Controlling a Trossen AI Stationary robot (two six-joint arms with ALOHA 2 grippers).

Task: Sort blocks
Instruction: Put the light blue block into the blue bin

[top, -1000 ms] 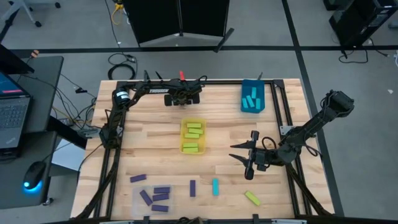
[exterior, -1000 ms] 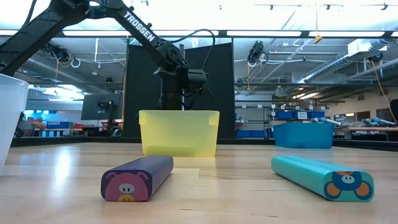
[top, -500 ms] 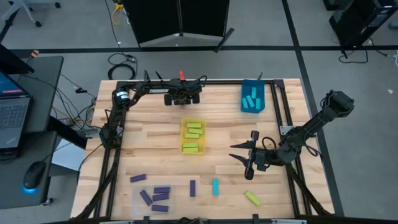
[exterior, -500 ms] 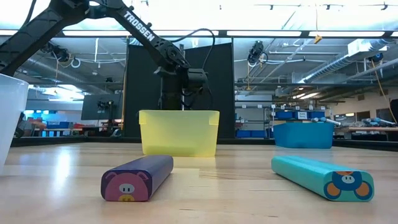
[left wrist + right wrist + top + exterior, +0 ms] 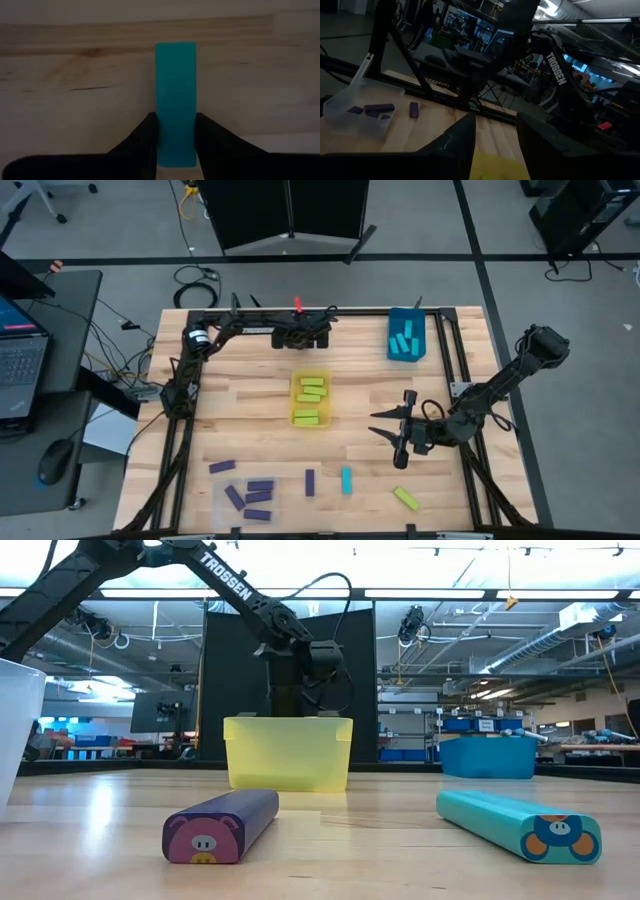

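Left tool (image 5: pixel 176 145) gripping cyan block (image 5: pixel 175 100), shifted right since before

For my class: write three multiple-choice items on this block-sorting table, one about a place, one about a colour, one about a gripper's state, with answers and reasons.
1. Where does the blue bin stand?
A. far right corner
B. near left corner
C. table centre

2. What colour is the block between the left gripper's fingers?
A. purple
B. yellow-green
C. cyan

3. What is the right gripper doing?
A. gripping a purple block
B. holding nothing
C. lifting the yellow bin

Answers: 1 A, the high view shows it there. 2 C, the left wrist view shows cyan. 3 B, its fingers stand apart, empty.
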